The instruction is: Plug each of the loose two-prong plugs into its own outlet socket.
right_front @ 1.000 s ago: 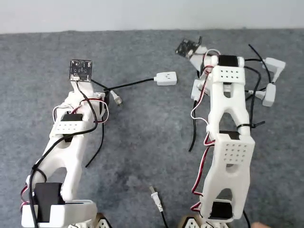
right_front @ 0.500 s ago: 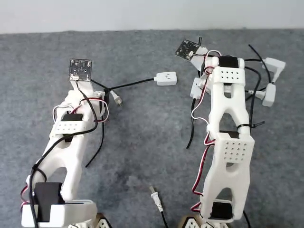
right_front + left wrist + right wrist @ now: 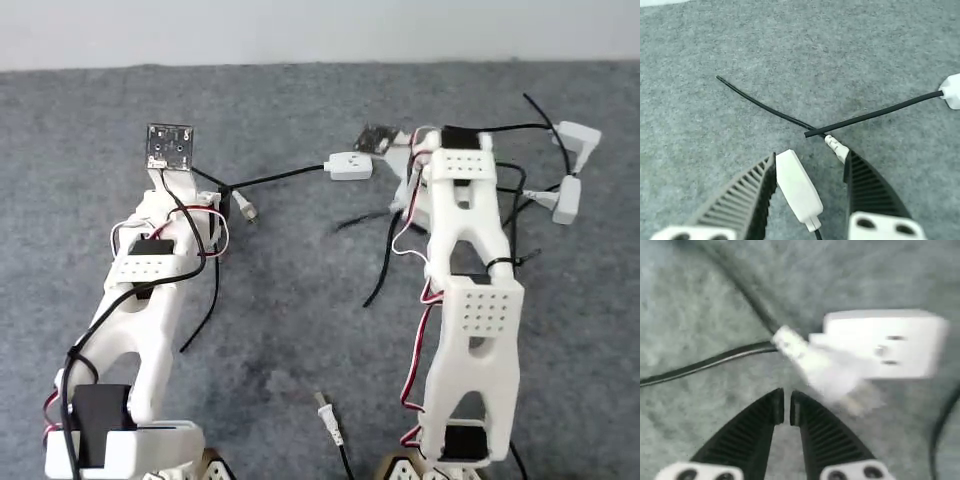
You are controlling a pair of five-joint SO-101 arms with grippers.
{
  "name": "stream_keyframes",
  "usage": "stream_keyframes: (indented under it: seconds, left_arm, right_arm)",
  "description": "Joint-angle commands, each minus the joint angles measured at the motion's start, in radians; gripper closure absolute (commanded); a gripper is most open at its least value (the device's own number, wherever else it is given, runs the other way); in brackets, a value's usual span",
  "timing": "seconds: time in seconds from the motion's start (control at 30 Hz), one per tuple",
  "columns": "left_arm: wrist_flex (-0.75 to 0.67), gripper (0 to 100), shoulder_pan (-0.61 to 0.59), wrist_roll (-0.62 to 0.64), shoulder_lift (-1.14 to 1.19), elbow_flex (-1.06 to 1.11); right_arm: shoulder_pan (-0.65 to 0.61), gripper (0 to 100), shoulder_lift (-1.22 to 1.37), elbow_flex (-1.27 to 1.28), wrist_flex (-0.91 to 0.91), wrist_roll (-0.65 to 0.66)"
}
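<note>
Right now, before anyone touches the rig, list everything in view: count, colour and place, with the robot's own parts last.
outlet sockets: two, white, one mid-table, one ahead of the right pincer
two-prong plugs: three, whitish; beside the left arm, near the front edge, blurred beside a socket
cable-end blocks: two, white, far right
white block: one, between the left pincer's fingers
black cables: several, across the table
table: one, grey
arms: two, white, left, right
left pincer: black, open
right pincer: black, shut, empty
</note>
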Motion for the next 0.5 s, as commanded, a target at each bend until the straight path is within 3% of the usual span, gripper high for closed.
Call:
stream_keyframes:
  seconds: [0.0,0.23,0.47]
  left_arm:
    - [-0.031,78,0.008,-0.017,-0.005,-0.021]
    - [-0.031,78,0.008,-0.017,-0.005,-0.021]
    - [-0.031,78,0.008,-0.017,-0.005,-0.019]
  right_arm:
    - [-0.012,99.1,-0.03,-0.021,0.024,-0.028]
    - [-0.012,99.1,-0.031,-0.021,0.025,-0.043]
    - [-0.004,99.0,-0.091,-0.075,-0.028,-0.264]
